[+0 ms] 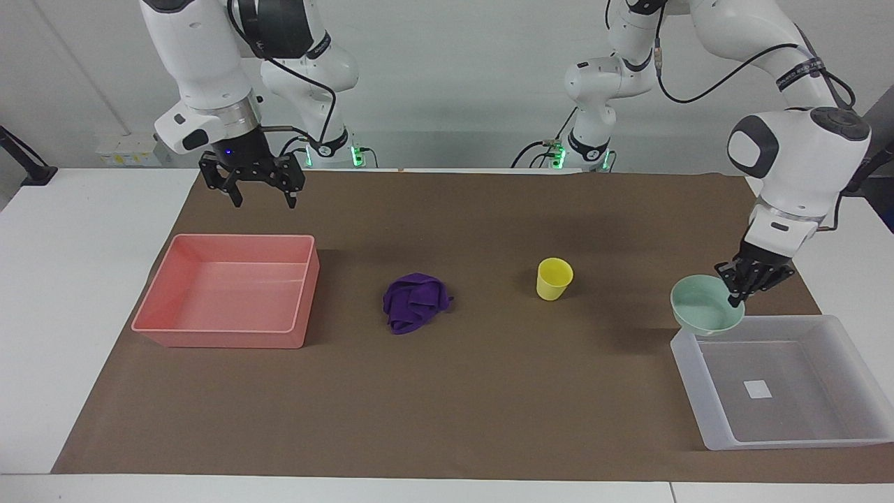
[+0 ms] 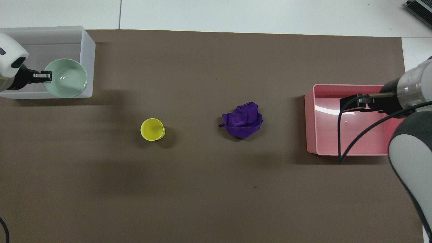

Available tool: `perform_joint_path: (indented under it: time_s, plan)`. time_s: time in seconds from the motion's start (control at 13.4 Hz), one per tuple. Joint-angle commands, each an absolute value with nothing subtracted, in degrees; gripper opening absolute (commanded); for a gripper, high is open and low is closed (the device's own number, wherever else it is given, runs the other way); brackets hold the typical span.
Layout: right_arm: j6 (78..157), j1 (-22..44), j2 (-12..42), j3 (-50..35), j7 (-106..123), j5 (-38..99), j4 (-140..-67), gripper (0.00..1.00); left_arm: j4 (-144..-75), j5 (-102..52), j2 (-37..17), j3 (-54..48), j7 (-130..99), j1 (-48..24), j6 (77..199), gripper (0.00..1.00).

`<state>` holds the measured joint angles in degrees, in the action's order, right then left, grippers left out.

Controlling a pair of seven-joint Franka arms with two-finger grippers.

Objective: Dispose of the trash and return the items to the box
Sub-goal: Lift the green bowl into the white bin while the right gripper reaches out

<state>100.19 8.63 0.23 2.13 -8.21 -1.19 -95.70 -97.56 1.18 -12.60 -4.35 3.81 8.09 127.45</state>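
My left gripper (image 1: 736, 299) (image 2: 47, 76) is shut on the rim of the pale mint-green bowl (image 1: 704, 314) (image 2: 66, 78). It holds the bowl in the air over the corner of the translucent box (image 1: 796, 440) (image 2: 89, 50) that is nearest the cup. The yellow cup (image 1: 554, 278) (image 2: 152, 129) stands upright on the brown mat. The purple fabric trash (image 1: 414, 302) (image 2: 243, 119) lies mid-mat between the cup and the pink tub. My right gripper (image 1: 264, 201) (image 2: 351, 104) hangs open and empty, up in the air over the pink tub.
The pink tub (image 1: 216, 339) (image 2: 311, 118) sits at the right arm's end of the mat with nothing in it. A small white label (image 1: 757, 389) lies on the box's floor. White table borders the mat at both ends.
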Motion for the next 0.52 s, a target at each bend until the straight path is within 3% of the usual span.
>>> perform_joint_path:
  time_s: [0.0, 0.22, 0.45]
  plan:
    - [106.15, 10.36, 3.94, 1.93, -11.85, -0.88, -96.06, 1.0, -87.39, 1.93, -20.11, -4.66, 4.31, 9.75, 125.77, 0.0]
    - [115.63, 13.09, 9.48, 1.85, -13.18, 0.34, -97.99, 1.0, -73.78, 2.46, -29.94, -4.66, 4.39, 11.68, 123.67, 0.0]
    - [124.69, 14.75, 11.94, 1.76, -13.18, 3.6, -102.47, 1.0, -68.65, 2.72, -36.54, -4.31, 4.39, 13.01, 124.1, 0.0]
